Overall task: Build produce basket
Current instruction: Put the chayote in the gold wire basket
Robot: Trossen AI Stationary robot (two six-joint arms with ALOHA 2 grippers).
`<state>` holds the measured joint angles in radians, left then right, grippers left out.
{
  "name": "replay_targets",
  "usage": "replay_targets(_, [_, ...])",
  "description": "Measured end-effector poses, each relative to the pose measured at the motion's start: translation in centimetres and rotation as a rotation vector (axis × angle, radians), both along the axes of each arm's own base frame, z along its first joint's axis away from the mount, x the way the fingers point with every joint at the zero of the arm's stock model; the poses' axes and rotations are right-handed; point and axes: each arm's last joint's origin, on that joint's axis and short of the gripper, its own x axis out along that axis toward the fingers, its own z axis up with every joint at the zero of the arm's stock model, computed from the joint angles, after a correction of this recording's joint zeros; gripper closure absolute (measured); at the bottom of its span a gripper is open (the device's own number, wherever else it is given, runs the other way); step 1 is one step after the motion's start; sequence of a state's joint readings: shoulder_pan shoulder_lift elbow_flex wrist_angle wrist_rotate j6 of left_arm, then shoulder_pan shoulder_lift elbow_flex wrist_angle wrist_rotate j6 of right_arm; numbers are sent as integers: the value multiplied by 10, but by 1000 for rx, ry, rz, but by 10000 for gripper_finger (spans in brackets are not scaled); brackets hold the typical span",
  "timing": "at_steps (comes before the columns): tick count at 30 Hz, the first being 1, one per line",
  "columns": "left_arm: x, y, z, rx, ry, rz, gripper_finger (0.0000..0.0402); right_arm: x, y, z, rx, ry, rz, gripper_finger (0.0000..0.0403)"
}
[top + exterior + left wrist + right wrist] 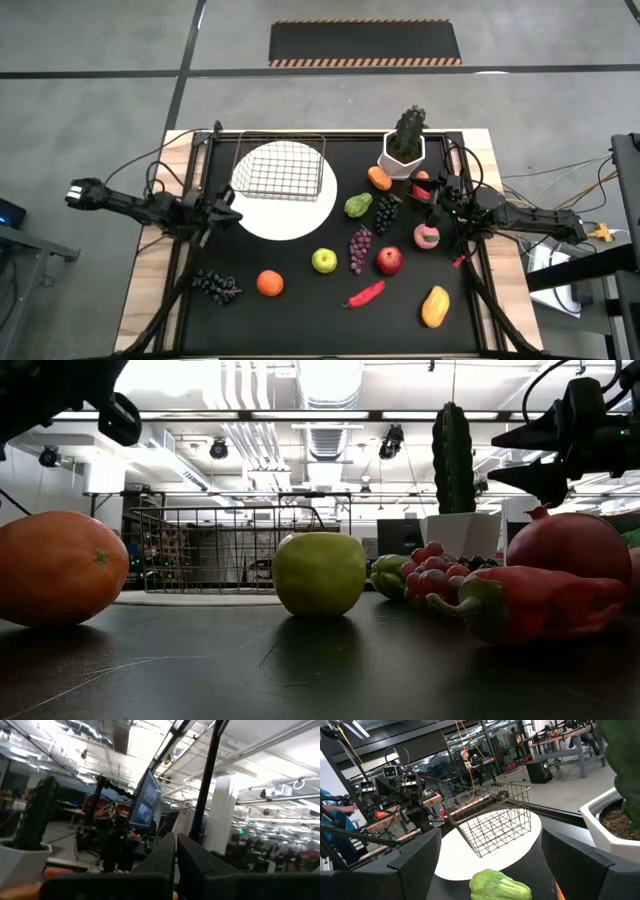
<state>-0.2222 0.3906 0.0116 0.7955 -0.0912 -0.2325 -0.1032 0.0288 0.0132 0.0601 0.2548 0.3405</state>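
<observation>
Right gripper (437,190) gapes wide and empty; the green chayote (358,206) looks light, probably slick, so pinch its belly

A grey concrete floor (90,60) crossed by dark seams filled the top of the high view, with a black rectangular mat edged in orange-striped tape (365,42) at upper centre. In the low view, bright ceiling lights (330,378) and white ducts (240,440) ran overhead.

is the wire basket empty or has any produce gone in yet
Empty. The basket sits on the white plate with bare mesh inside; all the produce lies on the mat outside it.
</observation>
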Motion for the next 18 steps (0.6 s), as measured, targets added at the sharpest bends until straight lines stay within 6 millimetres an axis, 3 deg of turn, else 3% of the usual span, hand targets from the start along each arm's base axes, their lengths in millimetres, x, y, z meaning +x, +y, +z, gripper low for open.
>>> replay_targets(10, [2, 1, 10, 13, -132, 58, 400, 0, 0, 0, 51, -16, -4, 76])
replay_targets(18, [9, 0, 3, 19, -59, 90, 400, 0, 0, -1, 40, -8, -6, 76])
